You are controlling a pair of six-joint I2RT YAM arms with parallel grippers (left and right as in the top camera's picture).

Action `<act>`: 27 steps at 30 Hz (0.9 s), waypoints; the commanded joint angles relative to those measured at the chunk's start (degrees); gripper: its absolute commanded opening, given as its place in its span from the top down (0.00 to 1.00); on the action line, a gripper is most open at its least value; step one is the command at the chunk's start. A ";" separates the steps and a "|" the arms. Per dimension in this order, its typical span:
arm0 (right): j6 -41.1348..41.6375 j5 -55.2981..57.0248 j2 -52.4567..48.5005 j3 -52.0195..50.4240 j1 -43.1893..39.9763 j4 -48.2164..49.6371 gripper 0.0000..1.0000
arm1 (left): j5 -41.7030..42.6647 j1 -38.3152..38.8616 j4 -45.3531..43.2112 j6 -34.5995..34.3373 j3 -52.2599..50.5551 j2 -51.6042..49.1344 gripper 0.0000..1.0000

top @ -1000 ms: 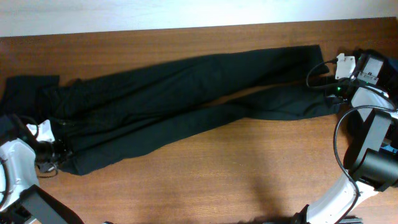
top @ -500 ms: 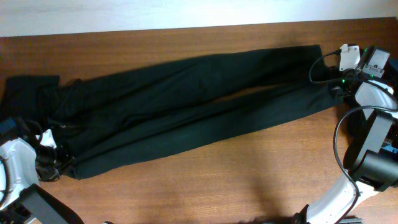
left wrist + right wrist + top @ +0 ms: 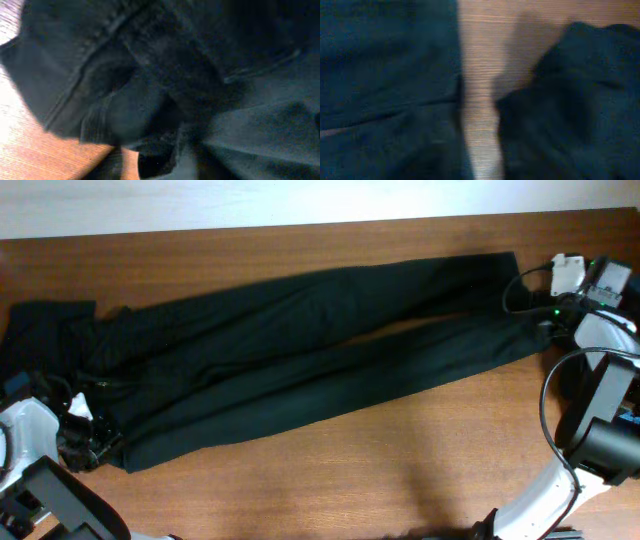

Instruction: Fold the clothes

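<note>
A long pair of black trousers (image 3: pixel 300 350) lies stretched flat across the wooden table (image 3: pixel 400 450), waist at the left and leg ends at the right. My left gripper (image 3: pixel 88 445) sits at the waist's near corner. Its wrist view is filled with dark waistband fabric (image 3: pixel 200 65), and its fingers cannot be made out. My right gripper (image 3: pixel 548 323) is at the end of the nearer leg. Its wrist view shows a black leg hem (image 3: pixel 385 75), a strip of bare wood (image 3: pixel 480 75) and rumpled black fabric (image 3: pixel 580 100). No fingers are distinguishable there.
More black fabric (image 3: pixel 40 330) is bunched at the table's far left beside the waist. The right arm's cables (image 3: pixel 520 290) loop over the leg ends. Bare wood runs along the front and back of the trousers.
The trousers have been drawn out straighter. The left gripper moved toward the front-left corner and the right gripper moved right, and the nearer leg now lies flat and taut.
</note>
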State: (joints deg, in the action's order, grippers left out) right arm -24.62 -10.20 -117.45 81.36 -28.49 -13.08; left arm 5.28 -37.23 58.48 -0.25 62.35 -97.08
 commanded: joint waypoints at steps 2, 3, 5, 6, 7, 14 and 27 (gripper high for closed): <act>0.02 1.88 -0.61 2.64 -1.20 0.11 0.01 | 0.04 -0.15 0.09 0.09 2.67 -0.28 0.34; 0.02 1.88 -0.57 3.52 -1.16 -0.70 0.01 | 0.59 0.02 0.33 0.31 3.78 -0.28 0.32; 0.02 1.79 -0.57 5.97 -1.09 -3.45 0.01 | 2.99 0.76 0.74 1.16 6.82 -0.28 0.28; 0.02 1.70 -0.57 7.48 -0.92 -5.25 0.01 | 3.96 1.40 0.98 1.16 8.76 -0.28 0.27; 0.04 1.60 -0.55 9.55 -0.70 -7.78 0.01 | 4.74 2.16 1.29 1.14 10.80 -0.26 0.26; 3.43 0.31 -0.55 25.35 2.21 -27.93 0.01 | 4.72 9.97 5.05 0.96 22.08 0.07 0.26; 4.57 -0.44 -0.72 32.96 10.67 -50.18 0.01 | 1.20 14.60 -0.55 -1.73 21.79 -0.46 0.43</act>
State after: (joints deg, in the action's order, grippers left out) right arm -20.75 -9.19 -117.60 113.45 -19.59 -61.87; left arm 6.33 -22.76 58.15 -1.78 84.27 -97.10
